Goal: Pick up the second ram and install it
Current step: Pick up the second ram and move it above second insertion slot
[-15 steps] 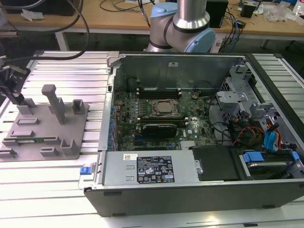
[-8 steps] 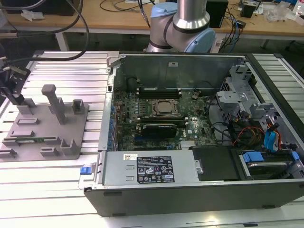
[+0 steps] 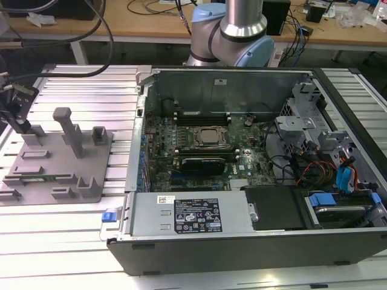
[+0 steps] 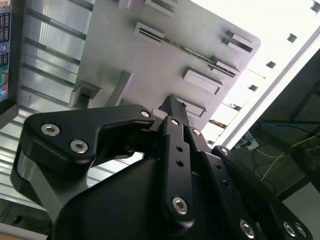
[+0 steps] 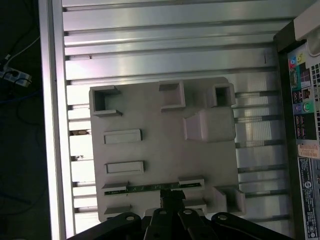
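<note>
The second ram point(image 5: 152, 188) is standing on its long edge in a slot of the grey holder tray point(image 5: 160, 145), and you are seeing its green strip running between two small raised brackets. In the exterior view it is showing as a thin green line point(image 3: 43, 177) near the tray's point(image 3: 66, 163) front edge. In the second wrist view it is appearing as a narrow strip point(image 4: 192, 51) across the tray point(image 4: 115, 55).

The claw point(image 5: 172, 196) is hanging over the tray, and in the first wrist view its dark tip is sitting just beside the ram's middle. The claw is closed, and it is not touching the ram. In the exterior view the claw point(image 3: 23, 125) is hovering at the tray's far end, at the exterior view's left. In the second wrist view its tip point(image 4: 173, 105) is pointing at the tray.

The tray is resting on the slotted aluminium table point(image 3: 72, 223). At the exterior view's right of it, the open computer case point(image 3: 242, 257) is lying on its side. Its silver processor point(image 3: 210, 138) and black expansion card point(image 3: 204, 163) are facing up. The arm point(image 3: 242, 24) is rising behind the case.
</note>
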